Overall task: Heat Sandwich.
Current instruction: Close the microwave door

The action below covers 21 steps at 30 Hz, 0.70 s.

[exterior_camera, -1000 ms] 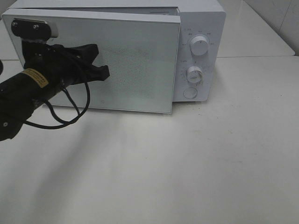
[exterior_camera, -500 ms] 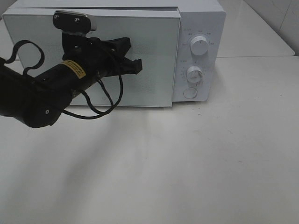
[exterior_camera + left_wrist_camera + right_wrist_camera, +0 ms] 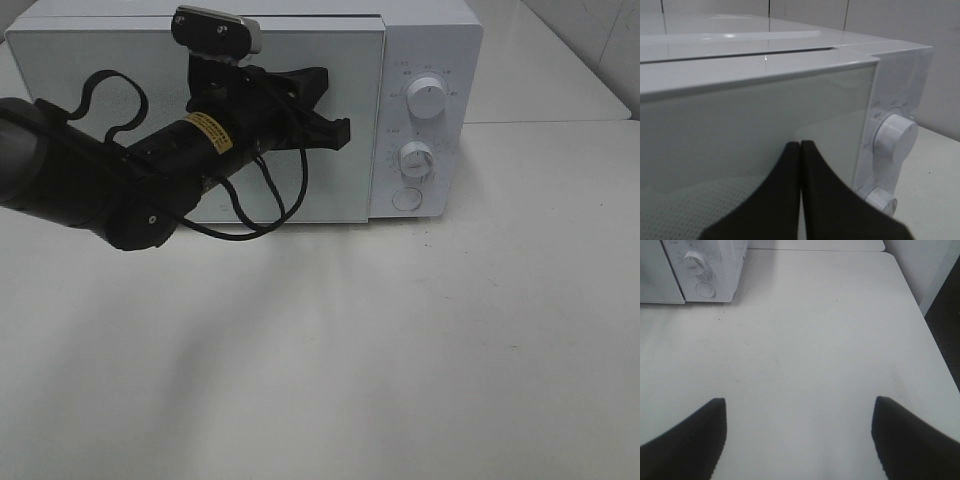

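White tabletop [image 3: 400, 350] bears white boxy microwave oven [image 3: 432, 50], door [image 3: 100, 100] nearly closed. Black left gripper [image 3: 800, 145] pinched together, empty, facing door; right gripper [image 3: 800, 400] spread, empty.

A white microwave [image 3: 440, 60] stands upright at the back of a pale table [image 3: 400, 350], front facing the high camera. Its grey, finely dotted glass door [image 3: 330, 190] looks nearly shut, standing slightly out from the control panel on its right, where an upper knob [image 3: 428, 97] and a lower knob [image 3: 416, 158], both round and white, sit above a round button [image 3: 407, 199].
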Motion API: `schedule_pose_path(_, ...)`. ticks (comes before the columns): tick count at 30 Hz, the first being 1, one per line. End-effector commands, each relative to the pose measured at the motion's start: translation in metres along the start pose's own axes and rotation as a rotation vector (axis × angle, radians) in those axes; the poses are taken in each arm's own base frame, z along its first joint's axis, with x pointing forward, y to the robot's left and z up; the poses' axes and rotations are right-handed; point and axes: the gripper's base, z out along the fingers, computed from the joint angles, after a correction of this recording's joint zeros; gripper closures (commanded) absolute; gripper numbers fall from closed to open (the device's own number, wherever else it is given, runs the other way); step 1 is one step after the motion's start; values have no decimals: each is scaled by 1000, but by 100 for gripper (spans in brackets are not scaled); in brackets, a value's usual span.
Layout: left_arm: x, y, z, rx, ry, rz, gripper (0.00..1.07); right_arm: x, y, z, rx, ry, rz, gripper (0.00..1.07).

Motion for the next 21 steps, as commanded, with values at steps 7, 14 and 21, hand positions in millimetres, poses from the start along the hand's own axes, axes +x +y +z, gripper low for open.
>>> schedule_pose_path(7,-7,18,20,-112,-33,-77,106,2,0,-3,1,-36,5,31)
schedule_pose_path(14,-7,18,21,-106,-31,-72,106,2,0,-3,1,-36,5,31)
schedule_pose_path(21,-6,17,20,-105,-27,-72,106,2,0,-3,1,-36,5,31)
